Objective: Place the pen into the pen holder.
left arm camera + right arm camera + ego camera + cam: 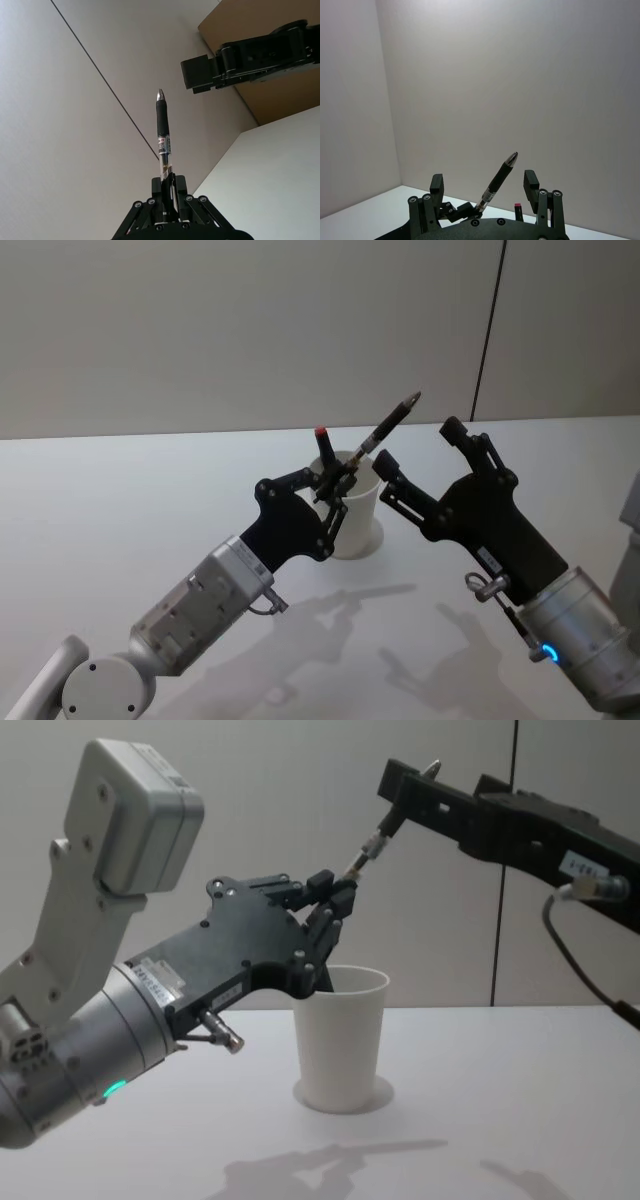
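Note:
My left gripper (337,480) is shut on the lower end of a black pen (386,428), just above the rim of the pen holder (360,525), a white paper cup standing upright on the table. The pen slants up and to the right, tip uppermost. In the left wrist view the pen (162,125) rises straight out of the closed fingers. My right gripper (418,446) hangs open to the right of the pen's upper half; the right wrist view shows the pen (500,181) beyond its spread fingers without touching them. In the chest view the pen (368,850) runs above the pen holder (340,1040).
A dark stick with a red tip (322,436) rises from the cup's far rim beside my left gripper. The white table (120,500) spreads out on all sides. A plain wall stands behind it.

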You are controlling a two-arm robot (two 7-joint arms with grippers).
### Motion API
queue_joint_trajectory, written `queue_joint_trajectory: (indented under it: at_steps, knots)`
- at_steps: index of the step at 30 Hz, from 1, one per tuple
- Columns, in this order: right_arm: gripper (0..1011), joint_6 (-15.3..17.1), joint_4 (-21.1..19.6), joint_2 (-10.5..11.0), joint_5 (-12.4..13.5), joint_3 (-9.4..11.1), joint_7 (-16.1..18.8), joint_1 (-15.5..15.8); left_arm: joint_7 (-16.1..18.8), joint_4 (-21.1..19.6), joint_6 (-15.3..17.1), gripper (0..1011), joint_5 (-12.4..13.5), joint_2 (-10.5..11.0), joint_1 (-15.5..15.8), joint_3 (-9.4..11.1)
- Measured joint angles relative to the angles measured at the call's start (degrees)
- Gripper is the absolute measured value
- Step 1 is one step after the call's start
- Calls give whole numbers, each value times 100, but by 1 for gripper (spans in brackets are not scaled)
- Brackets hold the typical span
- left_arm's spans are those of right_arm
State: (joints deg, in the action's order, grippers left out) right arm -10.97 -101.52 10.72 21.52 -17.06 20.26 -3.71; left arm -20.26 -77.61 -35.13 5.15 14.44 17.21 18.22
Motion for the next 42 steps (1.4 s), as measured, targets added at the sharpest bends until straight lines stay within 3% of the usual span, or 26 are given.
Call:
queue_joint_trajectory:
  at_steps: [21,31,42]
  knots:
    - [1001,235,282,-76,673,56,36,-137,14,47,15,171,-20,-15,28,-4]
    - [1001,391,641,-222,1162,73,142,-357,14,53,15,171,-23,-17,33,-4]
    - [1001,524,1022,-385,1521,72,366,-633,13,56,15,171,-23,-17,34,-4]
